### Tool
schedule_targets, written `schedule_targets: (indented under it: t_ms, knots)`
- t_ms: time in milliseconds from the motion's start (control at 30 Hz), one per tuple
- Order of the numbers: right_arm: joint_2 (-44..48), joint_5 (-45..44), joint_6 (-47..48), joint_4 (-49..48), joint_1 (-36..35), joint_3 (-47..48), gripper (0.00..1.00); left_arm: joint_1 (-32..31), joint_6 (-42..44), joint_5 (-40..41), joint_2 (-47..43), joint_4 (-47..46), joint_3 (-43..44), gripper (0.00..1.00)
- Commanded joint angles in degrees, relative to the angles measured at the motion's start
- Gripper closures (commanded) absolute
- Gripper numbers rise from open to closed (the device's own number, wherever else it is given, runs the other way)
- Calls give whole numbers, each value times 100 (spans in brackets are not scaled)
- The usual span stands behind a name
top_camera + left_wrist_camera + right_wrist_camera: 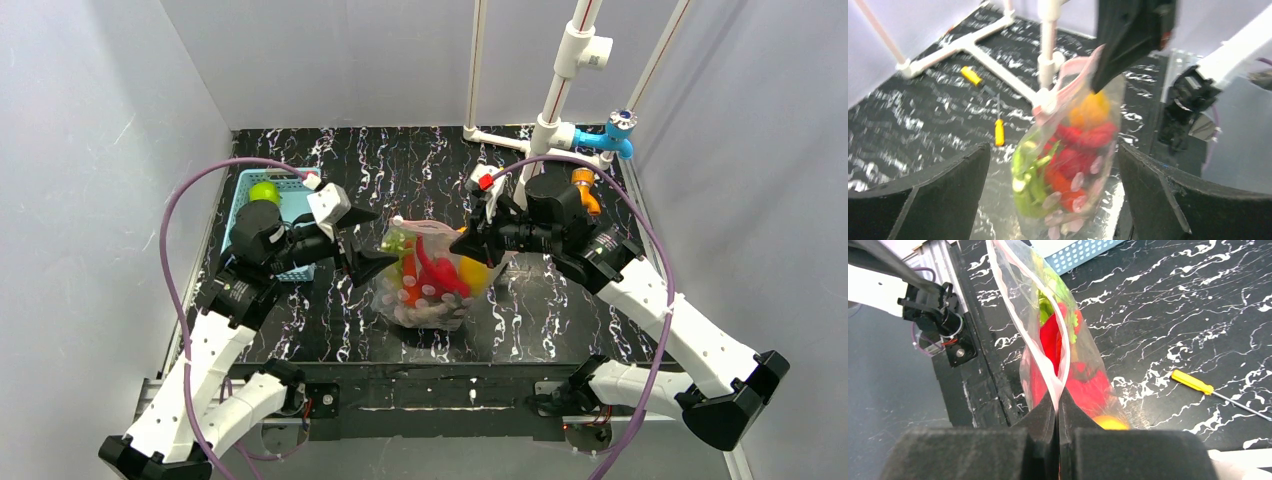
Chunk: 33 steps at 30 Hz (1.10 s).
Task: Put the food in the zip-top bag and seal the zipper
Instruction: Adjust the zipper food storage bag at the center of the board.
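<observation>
The clear zip-top bag hangs upright at mid-table and holds red pieces, a green leek and a yellow fruit. My right gripper is shut on one end of the pale pink zipper, pinching it at the fingertips; past the pinch the mouth gapes open. My left gripper is open beside the bag's left side, with a finger on each side of the bag and not touching it. A round green fruit lies in the blue basket.
A light blue slotted basket stands at the left behind my left arm. A white pipe frame with a blue fitting stands at the back right, an orange tap fitting beside it. Yellow-handled screwdrivers lie on the black marbled table.
</observation>
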<state>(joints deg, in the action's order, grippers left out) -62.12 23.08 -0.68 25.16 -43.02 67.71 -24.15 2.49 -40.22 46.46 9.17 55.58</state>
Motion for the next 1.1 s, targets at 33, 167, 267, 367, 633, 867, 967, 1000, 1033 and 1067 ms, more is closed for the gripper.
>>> schedule_targets:
  t_ms: [33,167,267,367,633,867,967,1000,1033,1067]
  knots:
    - [76,568,50,184,175,298,99,277,-232,-2316,705,-847,501,10]
    - [87,586,-57,127,295,274,99,486,-1691,-3299,1211,-2695,46,20]
    - [56,701,-172,95,314,320,99,488,-2123,-3276,1251,-3404,-351,29]
    - [104,743,-309,-72,325,246,99,488,-2300,-3101,1099,-3683,-645,28]
    - [44,1020,-524,-159,329,248,99,369,-3003,-2680,1277,-4505,-894,49]
    - [125,943,-696,-219,329,251,99,86,-2189,-2703,1294,-3354,-646,78]
    - [99,838,-681,-159,325,289,79,49,-2082,-2515,1211,-3254,-727,100]
    - [36,825,-645,-62,321,376,67,43,-2026,-2452,1185,-3204,-736,100]
    - [-11,849,-619,26,318,477,63,42,-1997,-2431,1188,-3157,-712,100]
    - [-57,865,-610,65,305,561,59,39,-2003,-2413,1204,-3131,-686,100]
